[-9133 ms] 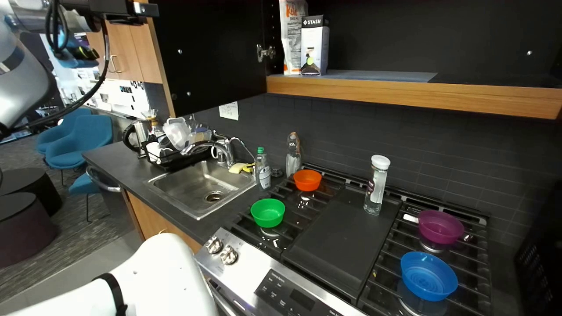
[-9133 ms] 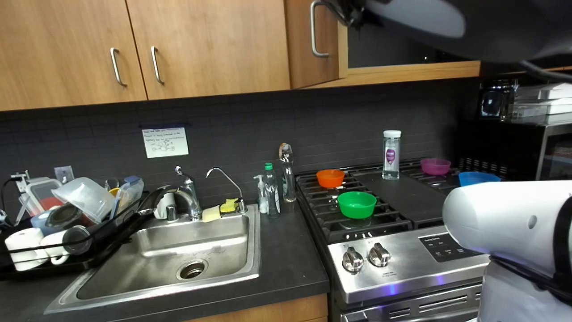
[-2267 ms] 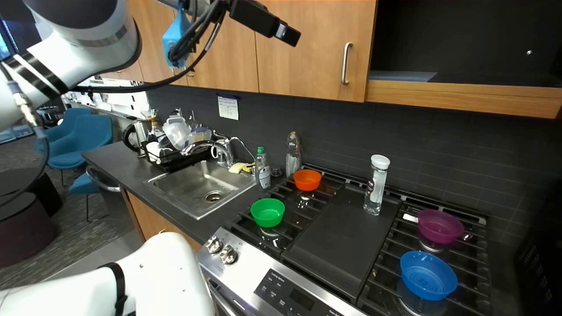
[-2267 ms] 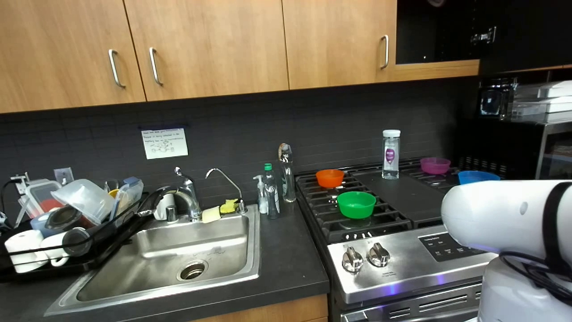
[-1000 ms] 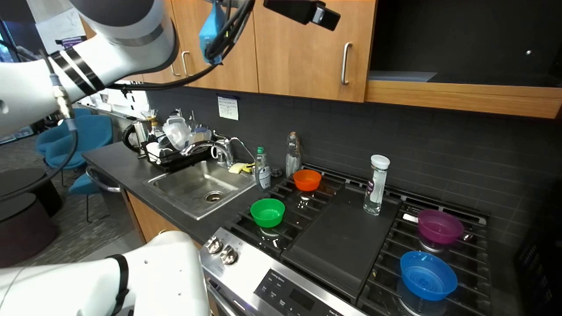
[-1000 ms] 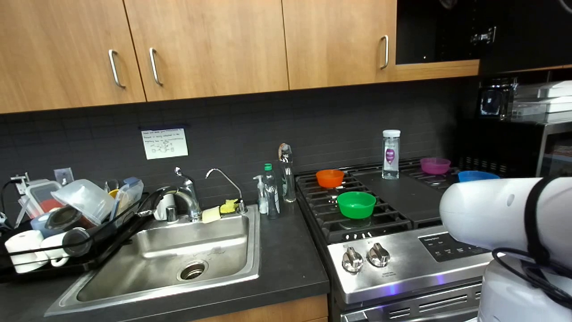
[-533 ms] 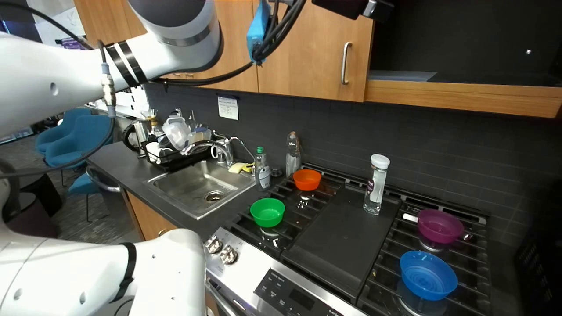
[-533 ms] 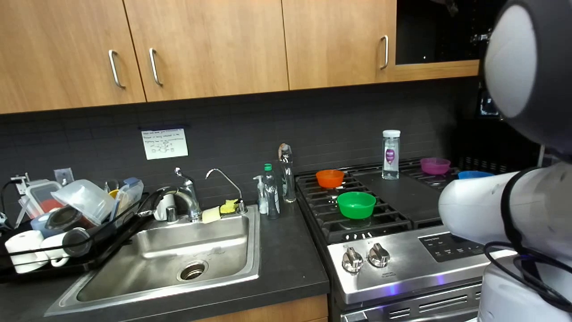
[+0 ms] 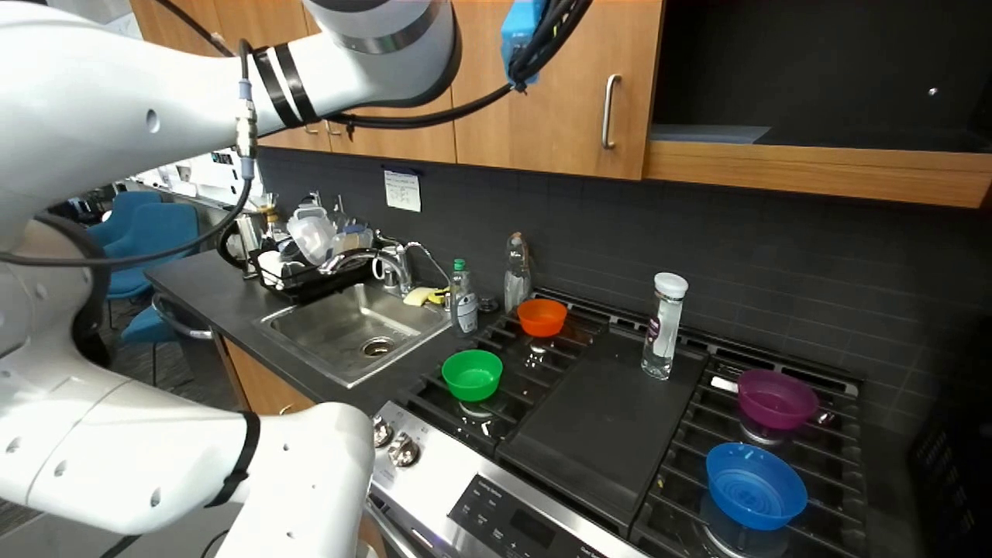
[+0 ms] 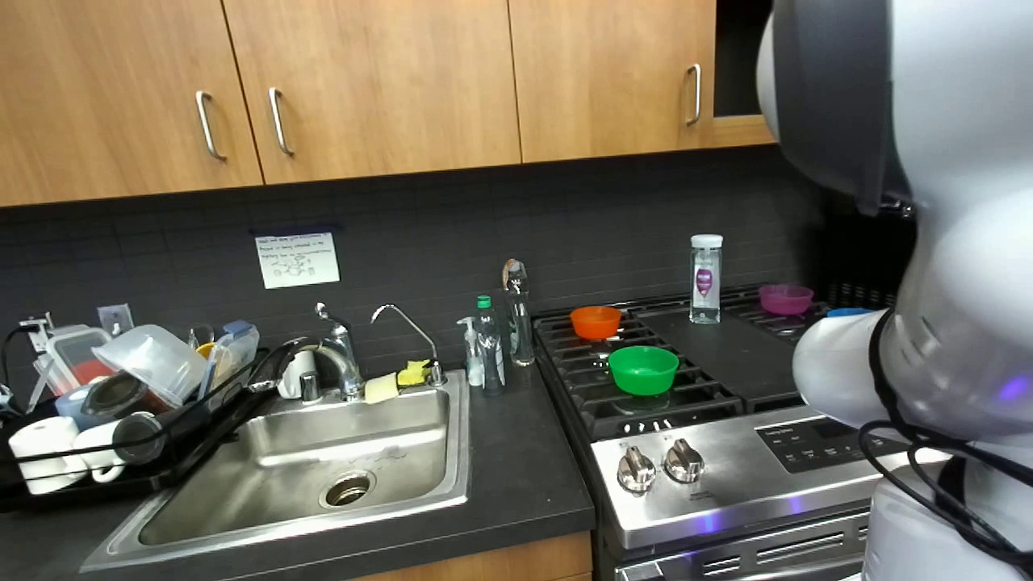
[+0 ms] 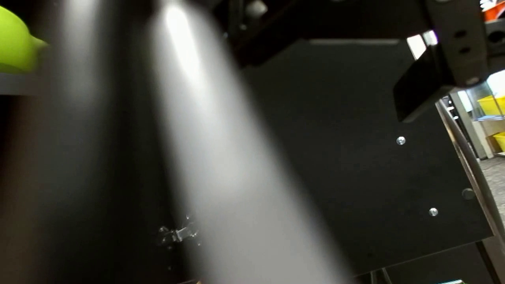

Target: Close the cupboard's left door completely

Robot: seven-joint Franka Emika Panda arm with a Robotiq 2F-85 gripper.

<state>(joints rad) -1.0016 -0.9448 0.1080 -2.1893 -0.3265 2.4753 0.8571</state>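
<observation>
Left door [image 9: 562, 112] of the cupboard [image 9: 814, 173] sits flush! | looks done, 0 pushes left, I'd judge | hand [image 11: 341, 77] spread wide, gripping nothing

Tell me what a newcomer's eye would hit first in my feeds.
Probably the white robot arm, dominating the left side of an exterior view. Next, the green bowl and orange bowl left of the stovetop griddle, purple bowl and blue bowl right of it. Above, the cupboard shows black interior beside the left door.
</observation>
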